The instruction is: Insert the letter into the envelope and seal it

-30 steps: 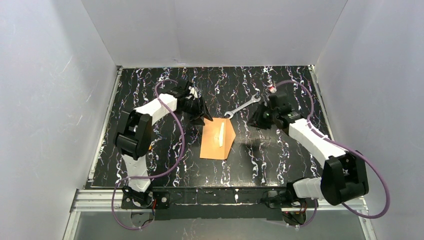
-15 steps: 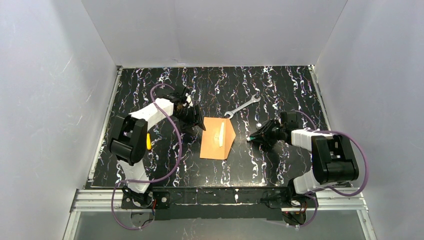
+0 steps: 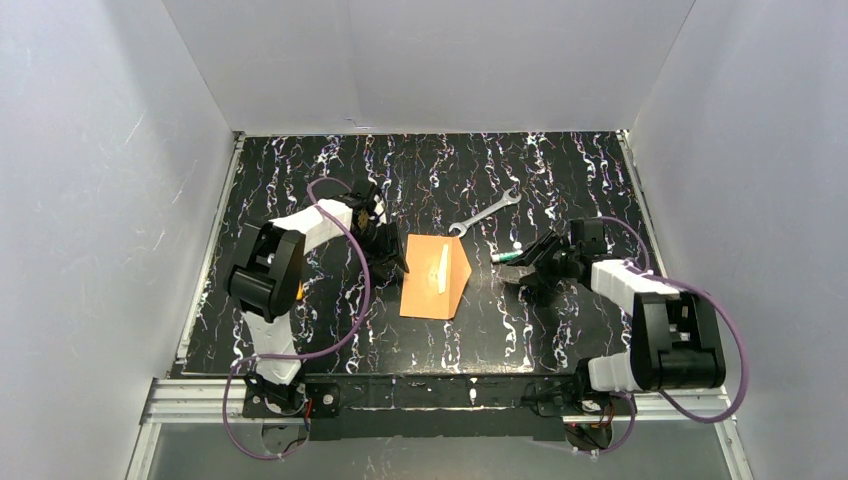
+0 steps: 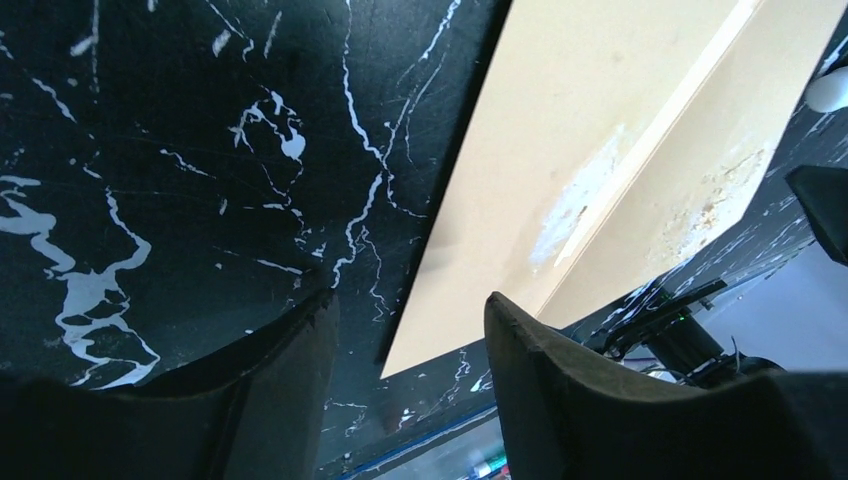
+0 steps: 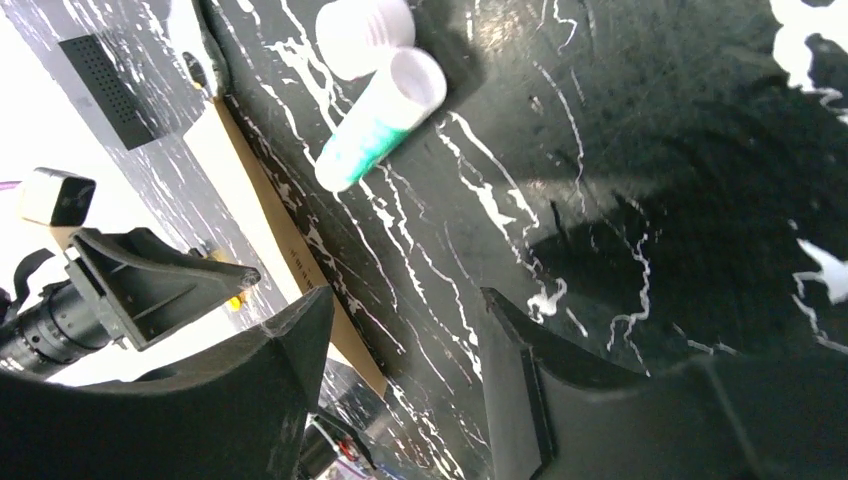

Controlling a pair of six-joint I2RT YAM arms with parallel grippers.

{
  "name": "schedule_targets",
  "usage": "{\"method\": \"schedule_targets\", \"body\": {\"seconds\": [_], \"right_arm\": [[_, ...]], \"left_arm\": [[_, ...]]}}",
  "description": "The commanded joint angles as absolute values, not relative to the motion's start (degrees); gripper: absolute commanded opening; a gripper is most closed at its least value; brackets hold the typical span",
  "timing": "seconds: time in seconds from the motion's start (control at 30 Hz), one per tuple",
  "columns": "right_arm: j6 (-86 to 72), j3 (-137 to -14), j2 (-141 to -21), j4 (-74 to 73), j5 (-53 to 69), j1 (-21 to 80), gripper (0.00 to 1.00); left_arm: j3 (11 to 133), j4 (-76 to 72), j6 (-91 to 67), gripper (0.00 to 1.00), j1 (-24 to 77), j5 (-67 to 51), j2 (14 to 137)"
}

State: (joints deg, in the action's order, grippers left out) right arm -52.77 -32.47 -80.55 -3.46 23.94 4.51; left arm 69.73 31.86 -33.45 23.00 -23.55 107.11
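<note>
Fingers of the left gripper (image 4: 410,305) stand parted, holding nothing, just beside the edge of the envelope (image 4: 560,150). It lies flat between the arms: matte kraft paper, pointed flap open, pale smears along the seam. The right gripper (image 5: 405,295), likewise spread and empty, hovers near an uncapped glue stick (image 5: 375,125), probably for sealing. The letter is not separately visible; likely it is inside.
</note>
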Motion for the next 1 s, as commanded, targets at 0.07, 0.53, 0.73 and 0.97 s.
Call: {"method": "schedule_targets", "body": {"seconds": [0.07,0.53,0.73,0.97], "right_arm": [[-45.94,-35.54,-73.27,-9.87,21.45,4.51,0.49],[-42.31,-35.7,-82.68,-3.46,23.18,16.05,0.08],[-44.49,-38.9,-89.4,5.12,17.99,23.56,0.08],[-44.36,-44.48,-94.52,11.05,20.1,26.17,0.08]], "left_arm": [[68.61,32.75,-32.96,0.48,23.13,-25.93,107.39],[66.74,33.88,-34.39,0.32,23.27,-27.29,111.5],[67.85,37.43,-33.07,0.31,23.29,-23.95,113.42],[67.59,38.14,-32.19,0.21,23.29,-22.94,114.67]]}}
